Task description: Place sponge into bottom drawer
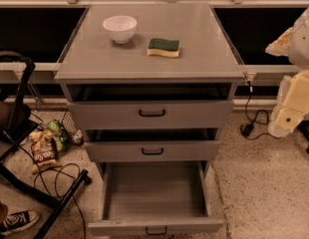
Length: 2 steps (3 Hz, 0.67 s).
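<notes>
The sponge point(163, 47), dark green on pale yellow foam, lies flat on the grey cabinet's top point(204, 54), right of centre. The bottom drawer point(154, 227) is pulled far out and its inside shows nothing in it; its black handle is at the frame's lower edge. My gripper point(290, 108) is at the far right edge with the cream-coloured arm, beside the cabinet higher than its top, well clear of the sponge and holding nothing that I can see.
A white bowl point(119, 28) stands left of the sponge. The top drawer point(152, 113) and middle drawer point(152, 151) stand slightly ajar. A black chair frame point(15, 113), snack bags point(44, 151), cables and a shoe point(17, 220) crowd the floor on the left. A cable point(249, 126) lies on the right.
</notes>
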Each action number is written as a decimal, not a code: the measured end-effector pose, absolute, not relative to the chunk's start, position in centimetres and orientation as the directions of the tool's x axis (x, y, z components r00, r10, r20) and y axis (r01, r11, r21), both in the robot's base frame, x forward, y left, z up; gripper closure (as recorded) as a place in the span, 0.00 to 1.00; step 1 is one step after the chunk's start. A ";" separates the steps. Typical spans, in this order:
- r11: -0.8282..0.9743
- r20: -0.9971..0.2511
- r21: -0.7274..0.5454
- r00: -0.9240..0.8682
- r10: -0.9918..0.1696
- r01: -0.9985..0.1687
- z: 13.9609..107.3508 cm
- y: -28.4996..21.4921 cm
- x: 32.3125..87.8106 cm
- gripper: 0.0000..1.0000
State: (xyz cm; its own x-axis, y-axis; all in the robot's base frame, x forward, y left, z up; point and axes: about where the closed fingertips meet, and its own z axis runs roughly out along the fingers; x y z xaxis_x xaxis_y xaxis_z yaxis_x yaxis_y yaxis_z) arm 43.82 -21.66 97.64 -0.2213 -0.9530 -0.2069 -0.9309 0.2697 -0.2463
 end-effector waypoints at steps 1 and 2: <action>0.270 -0.207 -0.246 -0.221 -0.953 -0.931 97.6 -21.7 43.8 0.00; 0.265 -0.239 -0.251 -0.205 -0.949 -0.931 97.8 -21.5 45.5 0.00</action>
State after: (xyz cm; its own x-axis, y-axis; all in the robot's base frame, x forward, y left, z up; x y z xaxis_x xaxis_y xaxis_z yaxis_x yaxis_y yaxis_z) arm 45.55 -21.49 97.80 -0.2052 -0.9491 -0.2390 -0.9311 0.2646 -0.2510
